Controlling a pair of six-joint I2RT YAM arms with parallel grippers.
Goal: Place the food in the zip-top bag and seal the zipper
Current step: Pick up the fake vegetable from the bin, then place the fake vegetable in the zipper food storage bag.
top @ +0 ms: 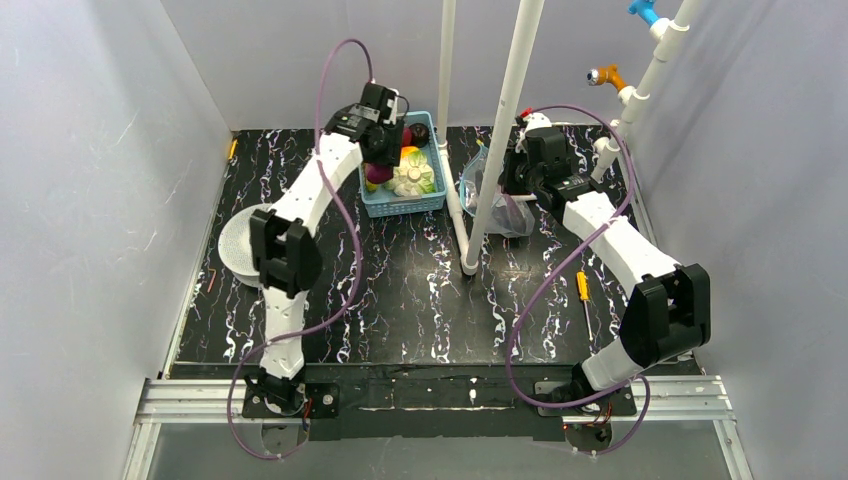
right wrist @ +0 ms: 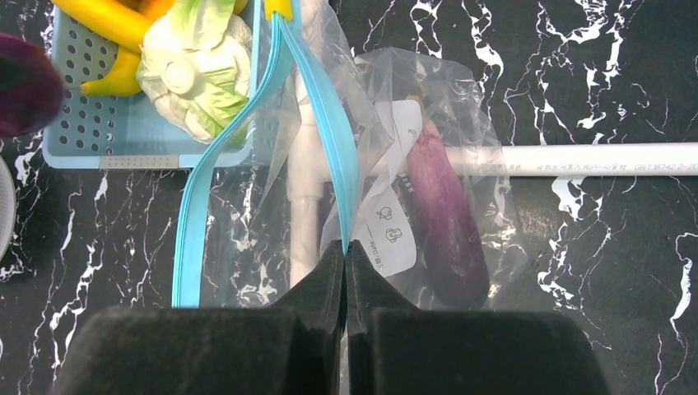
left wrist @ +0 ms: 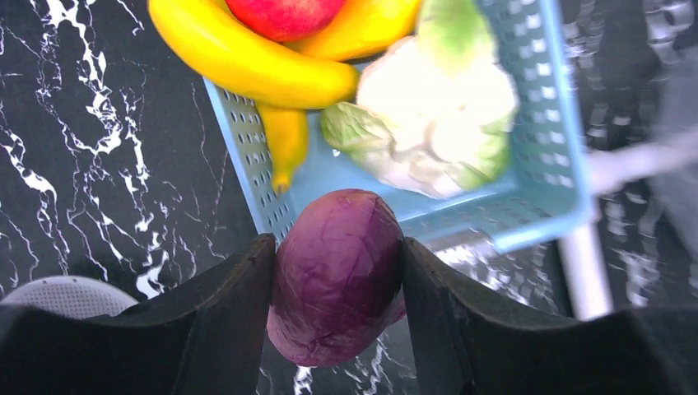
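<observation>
My left gripper (left wrist: pixel 337 247) is shut on a round purple eggplant-like piece (left wrist: pixel 337 288) and holds it above the near rim of the light-blue basket (left wrist: pixel 543 123). In the top view the left gripper (top: pixel 385 150) is over the basket's left side. A yellow banana (left wrist: pixel 247 58) and a red apple (left wrist: pixel 284 12) lie in the basket. My right gripper (right wrist: pixel 346 247) is shut on the teal zipper (right wrist: pixel 337 164) of the clear zip-top bag (right wrist: pixel 444 90), whose mouth hangs open. A long purple eggplant (right wrist: pixel 449 206) lies inside the bag. The right gripper (top: pixel 515 172) is right of the basket.
A white-green cabbage (left wrist: pixel 428 115) sits in the basket. A white pipe frame (top: pixel 505 130) stands between basket and bag, and one pipe (right wrist: pixel 576 156) runs under the bag. A white round disc (top: pixel 235 245) lies at the left and a yellow screwdriver (top: pixel 583 285) at the right.
</observation>
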